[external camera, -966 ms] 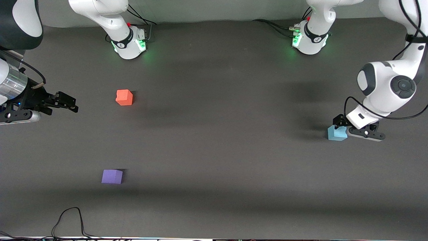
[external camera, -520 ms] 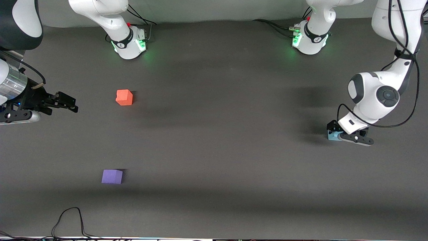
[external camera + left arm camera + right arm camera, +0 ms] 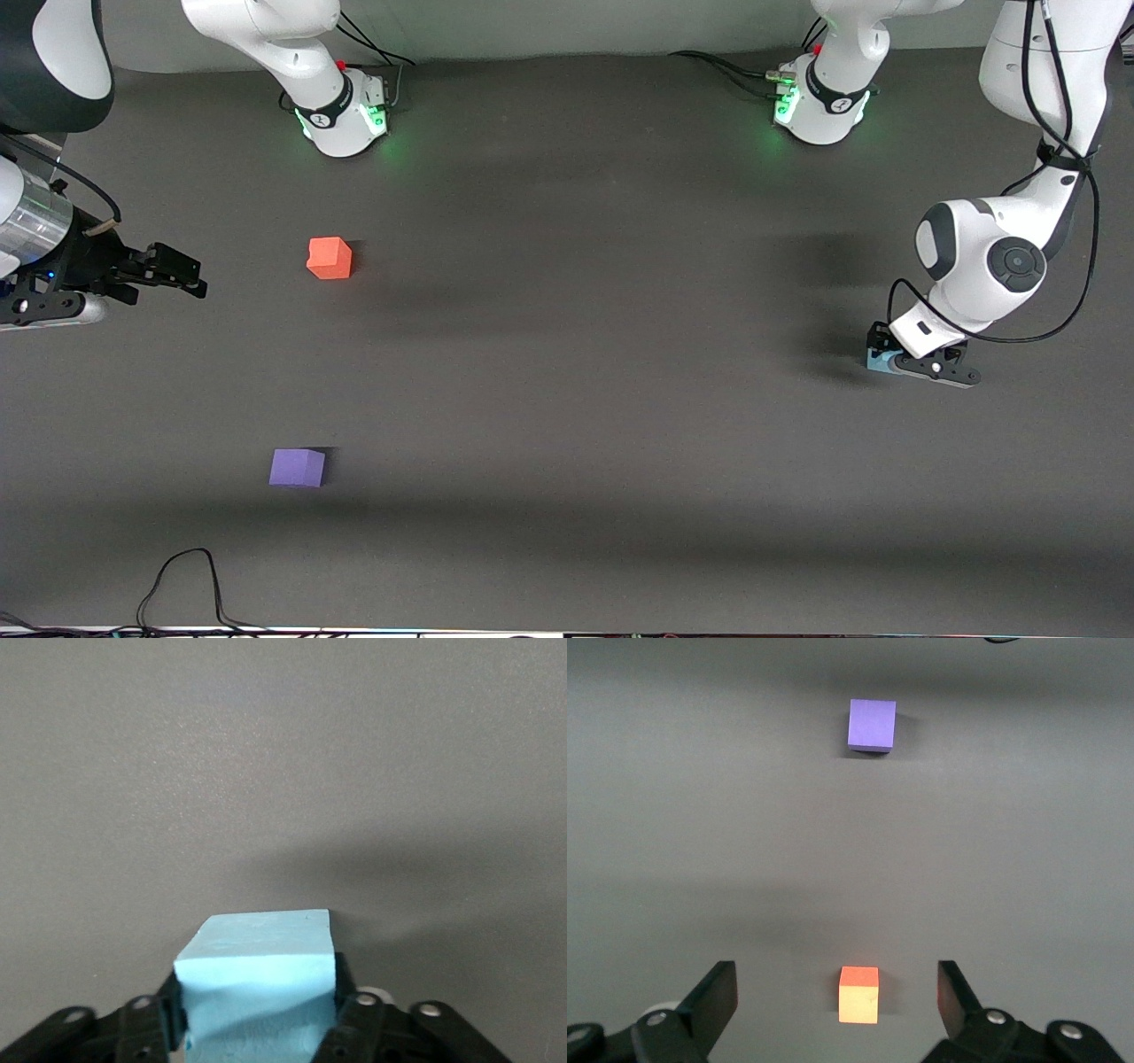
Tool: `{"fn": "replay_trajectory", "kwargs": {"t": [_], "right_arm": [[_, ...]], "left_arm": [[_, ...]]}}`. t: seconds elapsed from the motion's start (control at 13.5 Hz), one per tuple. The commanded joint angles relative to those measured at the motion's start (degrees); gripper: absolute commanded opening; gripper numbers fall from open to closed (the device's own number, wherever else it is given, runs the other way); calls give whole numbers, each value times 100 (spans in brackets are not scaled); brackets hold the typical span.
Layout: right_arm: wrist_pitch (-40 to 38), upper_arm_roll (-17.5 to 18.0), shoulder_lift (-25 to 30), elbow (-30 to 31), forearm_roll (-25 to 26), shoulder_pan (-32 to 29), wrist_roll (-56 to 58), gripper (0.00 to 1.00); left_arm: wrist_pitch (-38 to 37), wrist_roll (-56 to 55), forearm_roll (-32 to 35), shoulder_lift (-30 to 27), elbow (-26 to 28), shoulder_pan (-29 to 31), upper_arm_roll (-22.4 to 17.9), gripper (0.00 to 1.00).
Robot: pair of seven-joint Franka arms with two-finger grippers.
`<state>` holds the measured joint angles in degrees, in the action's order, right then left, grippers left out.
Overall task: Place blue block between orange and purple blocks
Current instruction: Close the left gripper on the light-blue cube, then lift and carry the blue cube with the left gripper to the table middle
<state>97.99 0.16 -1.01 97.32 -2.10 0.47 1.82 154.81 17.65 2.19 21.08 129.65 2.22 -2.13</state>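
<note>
left hand (image 3: pixel 886 353) — clamped on blue block (image 3: pixel 257 979) | right hand (image 3: pixel 837 1001) — wide open, waiting

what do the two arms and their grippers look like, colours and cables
Both arms are glossy white with dark grey joint caps, black bands and green lights at the bases. Loose black cables run along the left arm. The left gripper and right gripper are black, with silver screws on the fingers.

The blue block (image 3: pixel 257 979) looks like matt foam, faintly rough. The table (image 3: pixel 567 372) is dull dark cloth. Arm shells (image 3: pixel 974 257) are glossy plastic.
</note>
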Motion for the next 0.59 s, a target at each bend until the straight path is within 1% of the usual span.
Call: {"fn": "replay_trajectory", "kwargs": {"t": [0.0, 0.07, 0.22, 0.3, 0.37, 0.52], "right_arm": [[27, -7, 13, -3, 25, -20, 72, 100], [27, -7, 13, 6, 34, -20, 81, 100], [27, -7, 13, -3, 34, -20, 81, 100], [27, 2, 13, -3, 25, -20, 81, 100], [27, -7, 13, -3, 34, -20, 81, 100], [27, -7, 13, -3, 25, -20, 81, 100]], "left_arm": [[-109, -8, 1, -60, -132, 24, -15, 27], [-492, -8, -8, -173, -324, 24, -16, 28], [-2139, -77, -25, -437, -1156, 6, -7, 30], [-2844, -339, -25, -569, -1474, -46, 11, 31], [-3356, -681, -25, -700, -1703, -125, 106, 31], [-3982, -1602, -34, -903, -1986, -467, 396, 31]]}}
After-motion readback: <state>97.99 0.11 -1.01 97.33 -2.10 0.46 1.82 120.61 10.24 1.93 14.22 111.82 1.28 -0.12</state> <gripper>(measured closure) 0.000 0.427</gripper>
